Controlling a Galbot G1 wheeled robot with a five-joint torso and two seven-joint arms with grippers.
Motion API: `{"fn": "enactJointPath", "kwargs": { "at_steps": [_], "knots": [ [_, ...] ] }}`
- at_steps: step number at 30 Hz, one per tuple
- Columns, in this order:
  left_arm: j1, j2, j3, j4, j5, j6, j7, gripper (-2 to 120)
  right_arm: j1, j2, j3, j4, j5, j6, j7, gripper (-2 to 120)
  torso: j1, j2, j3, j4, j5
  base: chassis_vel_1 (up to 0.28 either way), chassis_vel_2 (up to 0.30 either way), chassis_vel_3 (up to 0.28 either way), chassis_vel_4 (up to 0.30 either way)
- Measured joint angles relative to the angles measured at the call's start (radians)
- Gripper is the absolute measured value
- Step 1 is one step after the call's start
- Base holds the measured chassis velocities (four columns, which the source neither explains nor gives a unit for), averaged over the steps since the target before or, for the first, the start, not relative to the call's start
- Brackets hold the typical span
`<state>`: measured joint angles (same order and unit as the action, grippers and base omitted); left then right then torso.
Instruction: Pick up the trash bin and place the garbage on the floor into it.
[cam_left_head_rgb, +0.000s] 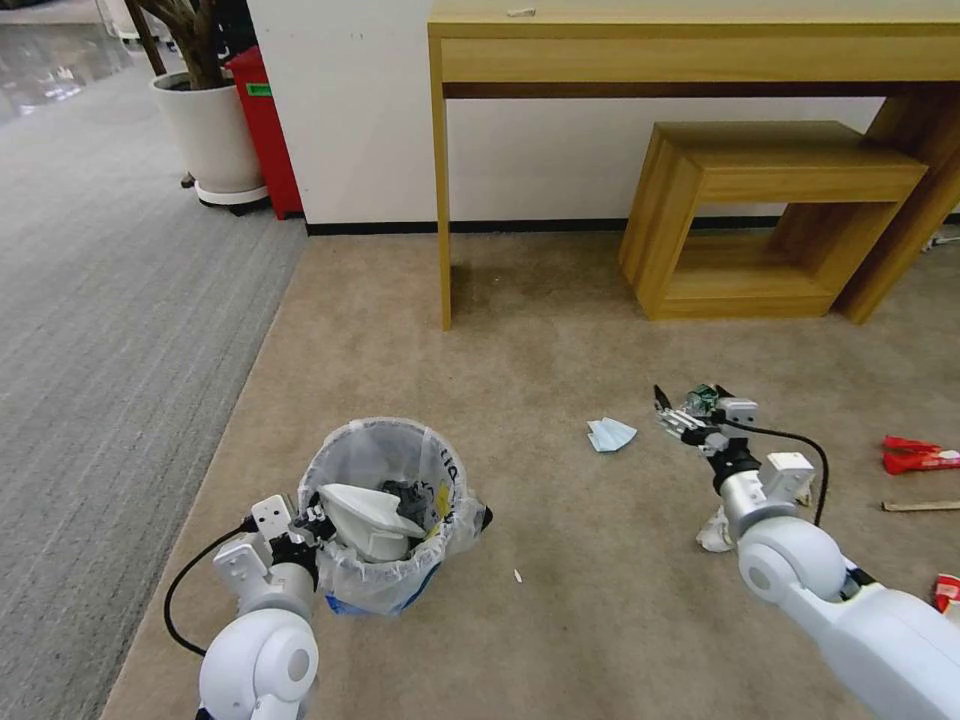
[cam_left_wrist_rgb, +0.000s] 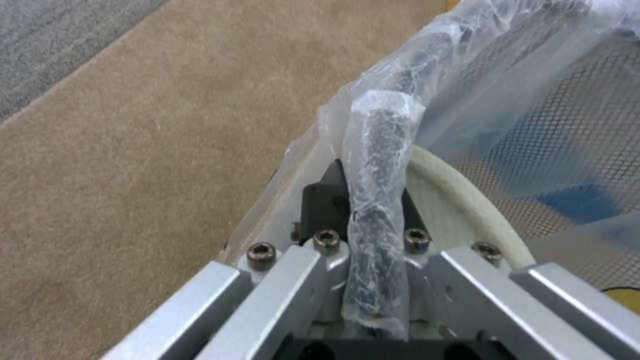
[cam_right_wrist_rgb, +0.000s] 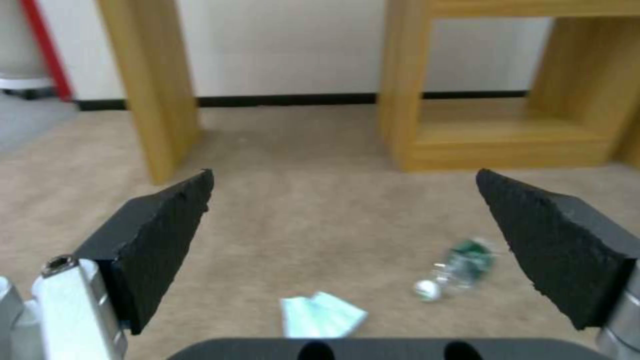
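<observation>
Trash bin (cam_left_head_rgb: 385, 520) rim is clamped by left gripper (cam_left_head_rgb: 312, 525); right gripper (cam_left_head_rgb: 685, 410), spread wide, is hung at 3 o'clock over bottle (cam_right_wrist_rgb: 460, 267).

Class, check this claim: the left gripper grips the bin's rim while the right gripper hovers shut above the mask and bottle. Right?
Not quite. The right gripper is open, as the right wrist view shows, above the mask and bottle. The left gripper does grip the bin rim.

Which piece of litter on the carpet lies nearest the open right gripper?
The green-label bottle, lying just ahead of the right gripper. The blue face mask lies farther toward the bin, and the red packet farther right.
</observation>
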<state>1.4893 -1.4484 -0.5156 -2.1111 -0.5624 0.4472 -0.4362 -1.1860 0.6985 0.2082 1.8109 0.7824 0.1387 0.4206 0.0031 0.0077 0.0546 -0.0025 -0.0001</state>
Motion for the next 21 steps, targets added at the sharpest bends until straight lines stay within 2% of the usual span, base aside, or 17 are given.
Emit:
{"fn": "enactJointPath", "kwargs": {
  "at_steps": [3, 9, 13, 15, 19, 21],
  "knots": [
    [0.004, 0.008, 0.0, 0.007, 0.002, 0.001, 0.006, 1, -0.059, 0.019, 0.039, 0.0, -0.056, 0.011, 0.027, 100, 0.0, 0.0, 0.0, -0.0001, 0.0003, 0.0, 0.0, 0.0, 0.0],
    [0.006, 0.02, -0.002, 0.003, 0.002, 0.013, 0.012, 1, -0.132, 0.052, 0.101, 0.0, -0.153, 0.074, 0.01, 100, 0.0, 0.0, 0.0, -0.0001, 0.0002, 0.0, 0.0, 0.0, 0.0],
    [0.015, 0.029, -0.012, 0.006, 0.044, 0.014, 0.052, 1, -0.189, 0.064, 0.151, 0.014, -0.192, 0.095, -0.003, 100, 0.0, 0.0, 0.0, 0.0001, 0.0002, 0.0, 0.0, 0.0, 0.0],
    [0.02, 0.034, -0.016, 0.007, 0.072, 0.017, 0.07, 1, -0.21, 0.068, 0.173, 0.025, -0.197, 0.09, 0.005, 100, 0.0, 0.0, 0.0, 0.0001, 0.0, 0.0, 0.0, 0.0, 0.0],
    [0.038, 0.051, -0.036, 0.002, 0.186, 0.028, 0.145, 1, -0.285, 0.069, 0.245, 0.06, -0.204, 0.005, 0.069, 100, 0.0, 0.0, 0.0, 0.0, 0.0, 0.0, 0.0, 0.0, 0.0],
    [0.041, 0.056, -0.039, -0.003, 0.2, 0.033, 0.16, 1, -0.296, 0.069, 0.258, 0.06, -0.21, -0.001, 0.076, 100, 0.0, 0.0, 0.0, 0.0, 0.0001, 0.0, 0.0, 0.0, 0.0]
  ]
}}
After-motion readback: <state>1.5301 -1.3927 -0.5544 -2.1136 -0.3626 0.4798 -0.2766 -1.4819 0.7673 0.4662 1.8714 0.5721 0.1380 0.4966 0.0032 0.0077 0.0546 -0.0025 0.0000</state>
